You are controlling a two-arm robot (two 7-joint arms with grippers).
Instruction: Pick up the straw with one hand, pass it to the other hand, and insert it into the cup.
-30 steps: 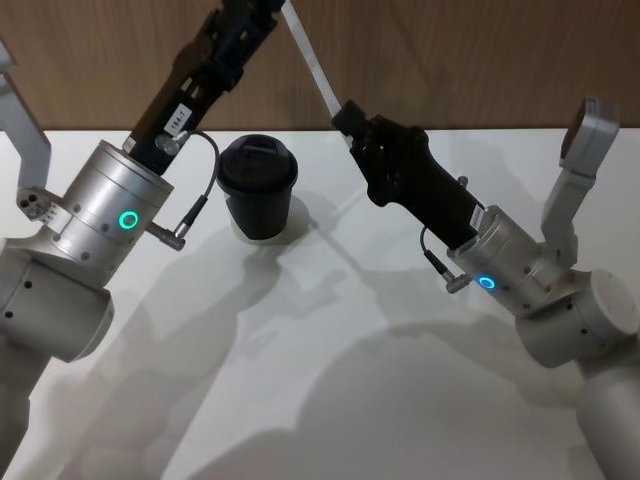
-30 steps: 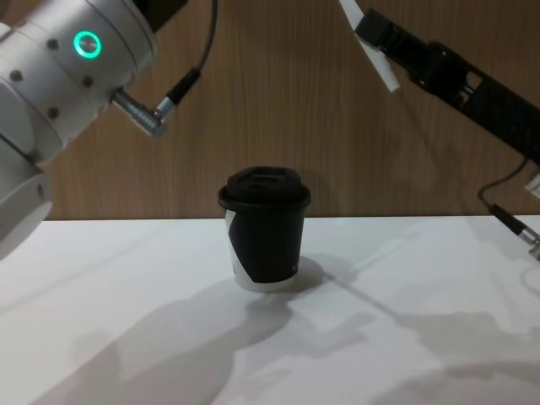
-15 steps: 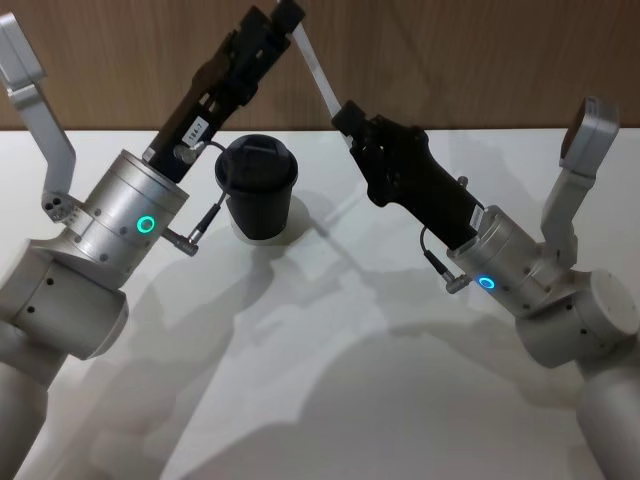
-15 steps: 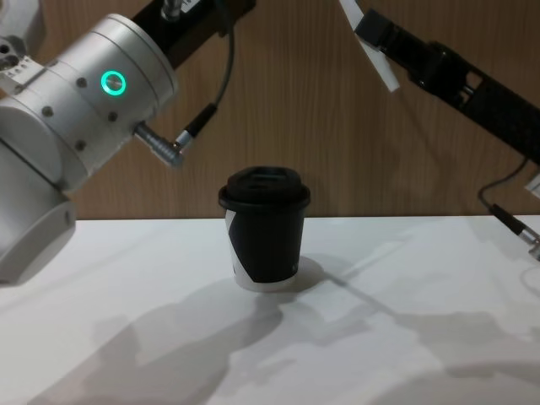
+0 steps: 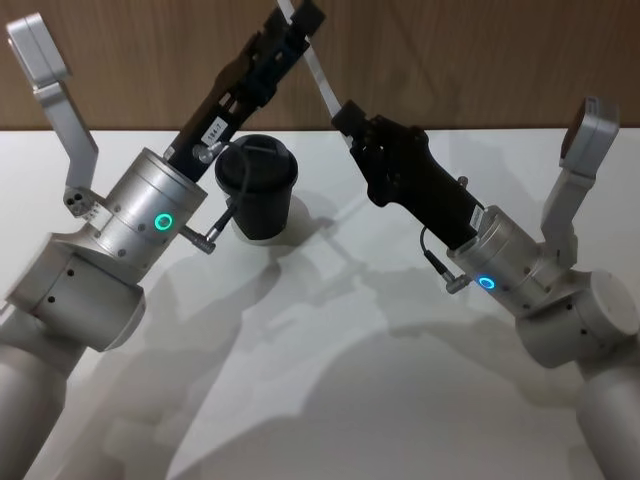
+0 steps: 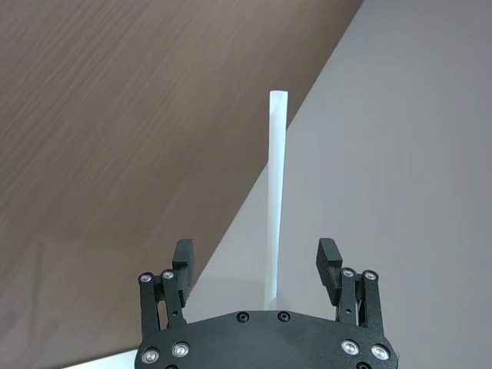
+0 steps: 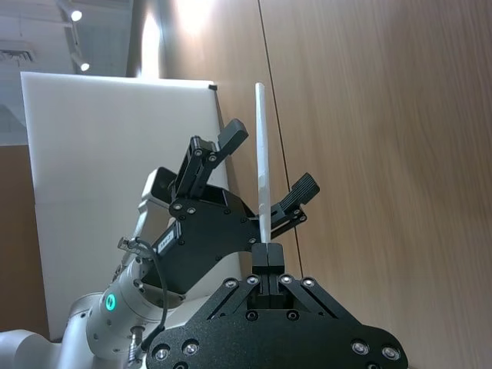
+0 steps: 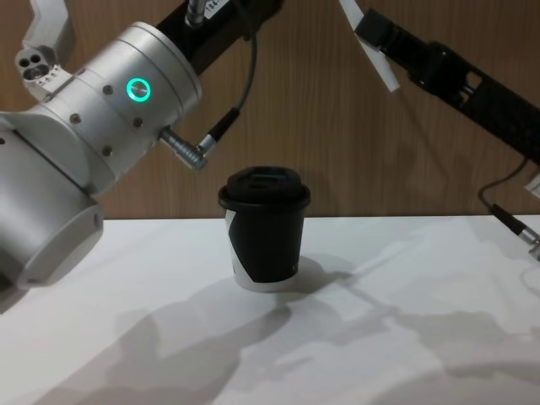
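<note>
The right gripper [image 5: 344, 119] is raised above the far side of the table [image 5: 330, 390]. Its fingers are pressed together on the straw [image 5: 322, 82] near the lower end. In the chest view a short white piece of the straw sticks out below the pinch. From that grip the straw slants up and toward the robot's left, in front of the wood wall [image 5: 480, 60].

The left gripper [image 6: 256, 252], on the arm with the silver wrist [image 5: 150, 215] and green ring, is up at the straw's upper part. Its fingers are spread wide, one on each side of the straw. In the left wrist view the straw runs through the gap between them and touches neither finger. The right wrist view agrees, with the straw rising from the right gripper's closed fingers and passing between the left gripper's open ones.

The cup [image 5: 257, 190] stands upright on the table with its lid on. It is below both grippers and well apart from them and from the straw. In the head view it sits just beside the left forearm, and a thin black cable [image 8: 245, 80] loops from the left wrist above it
</note>
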